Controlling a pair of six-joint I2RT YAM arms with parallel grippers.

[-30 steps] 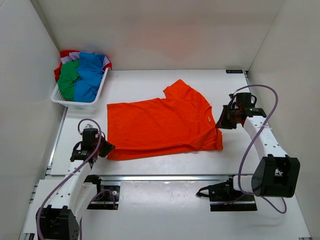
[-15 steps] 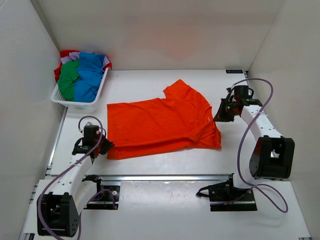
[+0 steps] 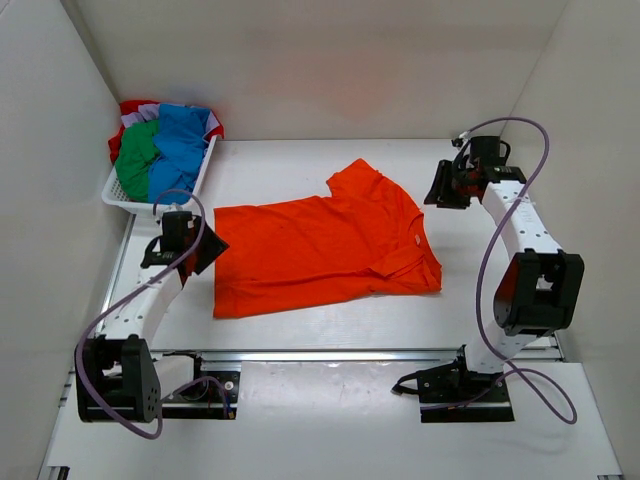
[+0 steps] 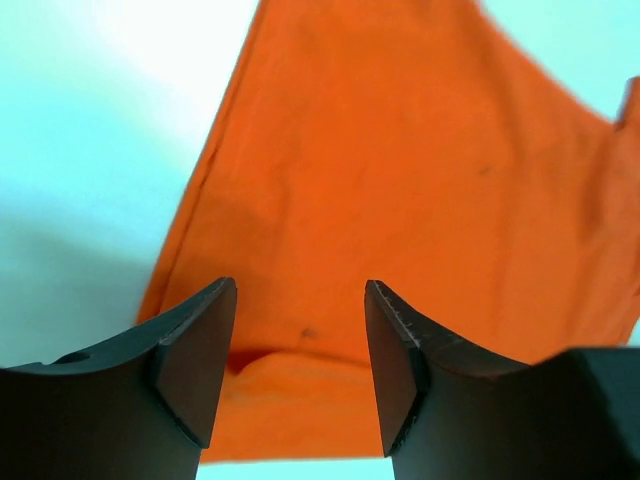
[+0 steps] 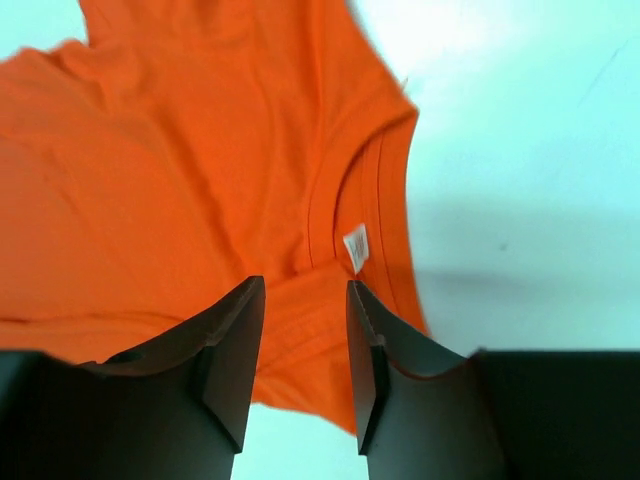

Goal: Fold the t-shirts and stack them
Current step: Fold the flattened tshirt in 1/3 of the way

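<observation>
An orange t-shirt (image 3: 320,250) lies flat mid-table, collar and white label (image 3: 415,238) to the right, one sleeve pointing toward the back. Its near edge is doubled over. My left gripper (image 3: 207,250) hovers at the shirt's left edge, open, with only orange cloth (image 4: 400,150) below the jaws. My right gripper (image 3: 440,190) is off the collar side, open and holding nothing; the collar and label (image 5: 356,247) show beneath it. Green (image 3: 135,160), blue (image 3: 180,145) and red (image 3: 135,108) t-shirts are heaped in the basket.
The white plastic basket (image 3: 125,203) stands at the back left corner. White walls close the table on the left, back and right. Bare table (image 3: 330,325) runs along the near side in front of the shirt.
Both grippers were shut on the shirt's near corners; they have opened, let go and drawn away toward the back. The shirt's near edge now lies folded over.
</observation>
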